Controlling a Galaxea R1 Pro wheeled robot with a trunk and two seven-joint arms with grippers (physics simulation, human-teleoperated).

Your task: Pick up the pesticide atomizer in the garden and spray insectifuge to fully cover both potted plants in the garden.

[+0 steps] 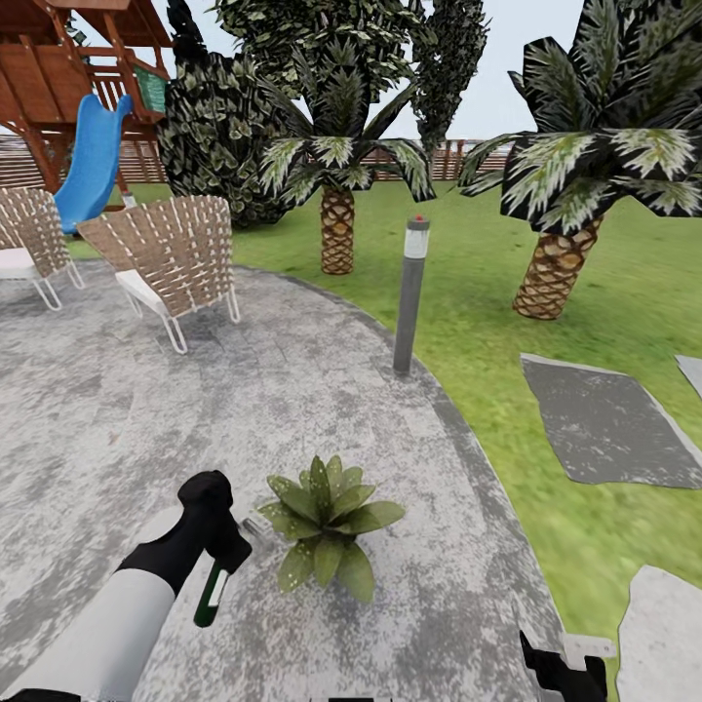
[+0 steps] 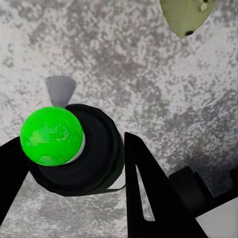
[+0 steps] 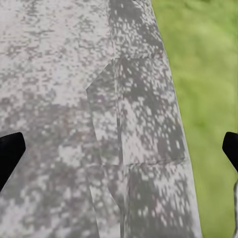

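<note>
One potted plant (image 1: pixel 327 524), a low rosette of green speckled leaves, sits on the round grey stone patio (image 1: pixel 146 419); its pot is hidden under the leaves. Just left of it my left gripper (image 1: pixel 226 554) is shut on the pesticide atomizer (image 1: pixel 212 593), a slim dark green and black bottle with a white band, held a little above the stone. In the left wrist view the atomizer (image 2: pixel 74 148) shows end-on with a bright green top between the black fingers (image 2: pixel 148 198), and a leaf tip (image 2: pixel 188 15) lies beyond. My right gripper (image 3: pixel 119 148) is open over the patio edge.
A grey bollard lamp (image 1: pixel 410 294) stands at the patio rim behind the plant. Two wicker chairs (image 1: pixel 166 258) stand at the back left, with a playset and blue slide (image 1: pixel 93 161) beyond. Palms (image 1: pixel 337 166) (image 1: pixel 585 146) grow on the lawn (image 1: pixel 487 283); stepping stones (image 1: pixel 609 424) lie to the right.
</note>
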